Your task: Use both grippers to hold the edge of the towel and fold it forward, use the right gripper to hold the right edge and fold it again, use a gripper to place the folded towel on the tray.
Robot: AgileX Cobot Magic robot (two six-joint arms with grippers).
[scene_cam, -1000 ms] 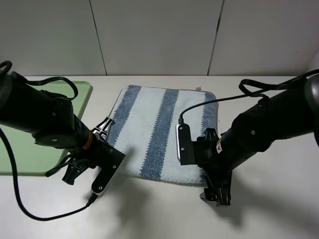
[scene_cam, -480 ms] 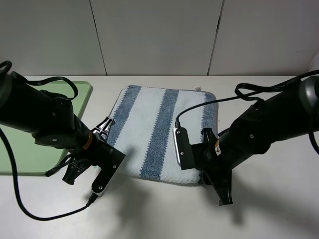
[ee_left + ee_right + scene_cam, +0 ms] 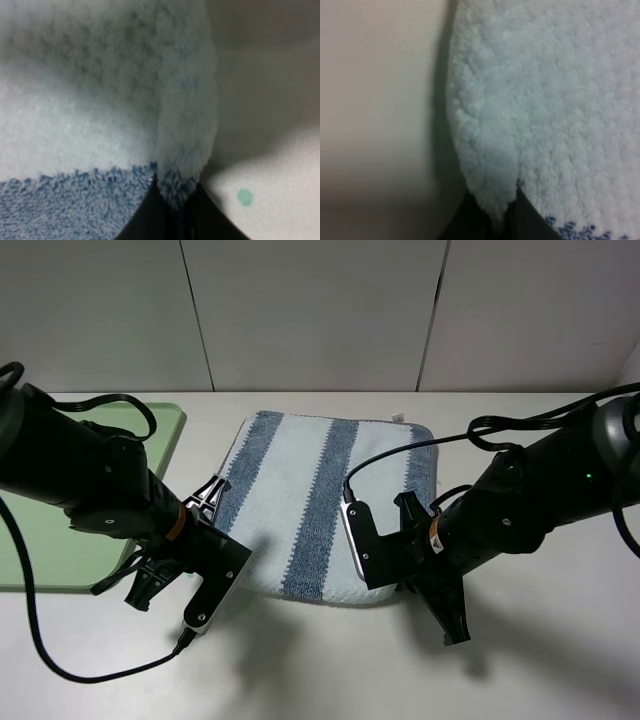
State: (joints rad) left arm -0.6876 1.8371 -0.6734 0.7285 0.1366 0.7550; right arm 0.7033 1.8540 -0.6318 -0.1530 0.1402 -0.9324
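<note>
Towel (image 3: 320, 500) lies flat in the middle of the table (image 3: 560, 660), just right of the green tray (image 3: 160, 425) and not touching it. Its blue and pale stripes run from the near edge toward the back wall, slanting a little to the right. Its long axis looks to follow the stripes, though the high camera's angle makes that hard to judge.

The left gripper (image 3: 172, 197) is pressed together on the near left corner, with the pile bunched between its dark fingertips. The right gripper (image 3: 492, 210) pinches the near right corner the same way. Both bites look shallow, catching only a tuft at the very hem.

The main risk I see is a corner slipping free as the edge is carried forward, since thick terry compresses and slides. If one side lets go, or the arms rise unevenly, the fold will land skewed and the stripes will not line up. Lifting too low could drag the whole cloth along the table instead of turning it over.
</note>
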